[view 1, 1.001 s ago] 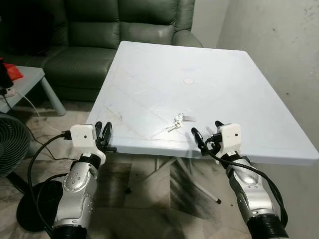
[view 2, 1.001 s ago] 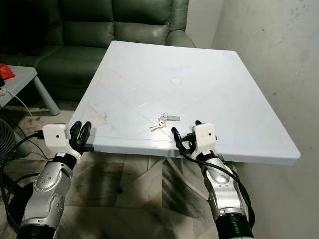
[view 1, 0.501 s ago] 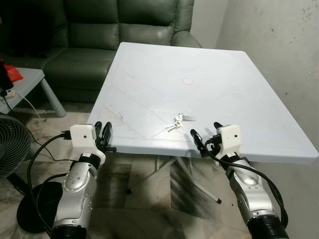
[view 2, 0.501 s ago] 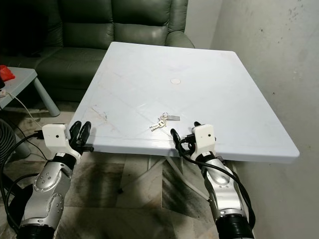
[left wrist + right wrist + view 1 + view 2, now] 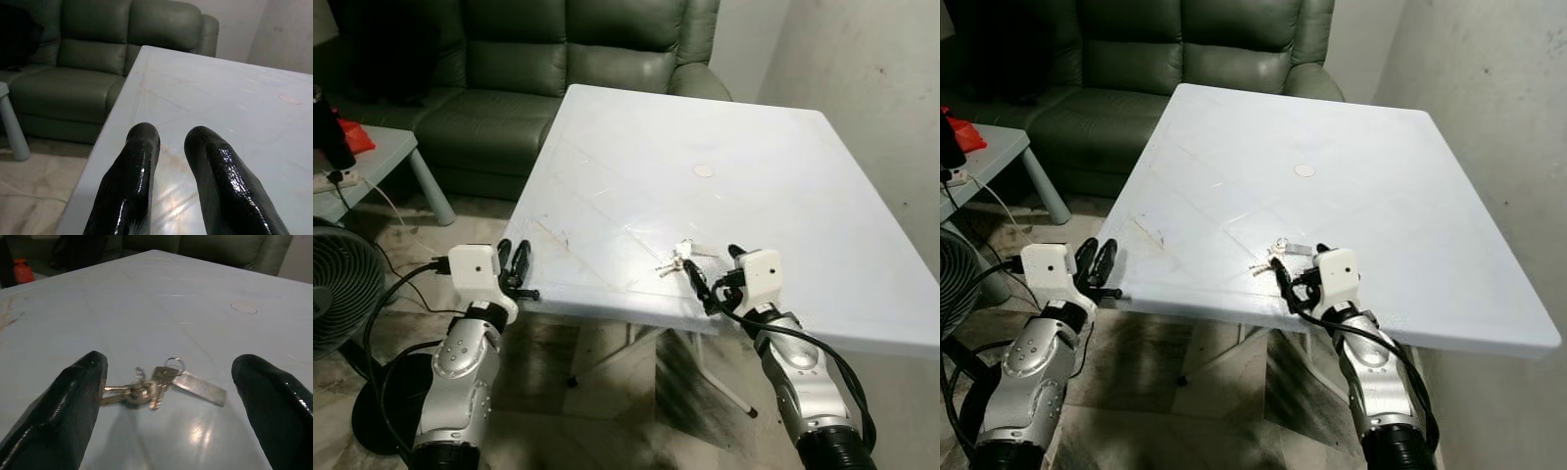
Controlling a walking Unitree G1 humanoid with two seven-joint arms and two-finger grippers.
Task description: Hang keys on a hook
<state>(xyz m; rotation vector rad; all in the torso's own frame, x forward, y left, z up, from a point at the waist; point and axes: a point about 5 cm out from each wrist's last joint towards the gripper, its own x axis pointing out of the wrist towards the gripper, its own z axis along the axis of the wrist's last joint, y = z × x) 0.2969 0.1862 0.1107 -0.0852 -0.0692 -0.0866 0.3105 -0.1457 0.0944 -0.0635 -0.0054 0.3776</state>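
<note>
A small bunch of silver keys (image 5: 677, 260) with a flat metal tag lies on the white table (image 5: 754, 147) near its front edge. My right gripper (image 5: 713, 264) is open just over that edge. In the right wrist view the keys (image 5: 156, 384) rest on the tabletop a little ahead of the two black fingers (image 5: 80, 396), within the span of their gap, untouched. My left gripper (image 5: 514, 250) is shut at the table's front left edge, holding nothing. Its fingers (image 5: 139, 166) point along the tabletop towards the sofa.
A dark green sofa (image 5: 558, 59) stands behind the table. A low grey side table (image 5: 372, 157) with a red object sits at the left, and a floor fan (image 5: 342, 284) with a cable is beside my left arm. A bare wall (image 5: 891, 98) runs along the right.
The camera has come closer to the table. My right gripper has moved forward over the table edge, up to the keys. The left gripper keeps its place at the edge.
</note>
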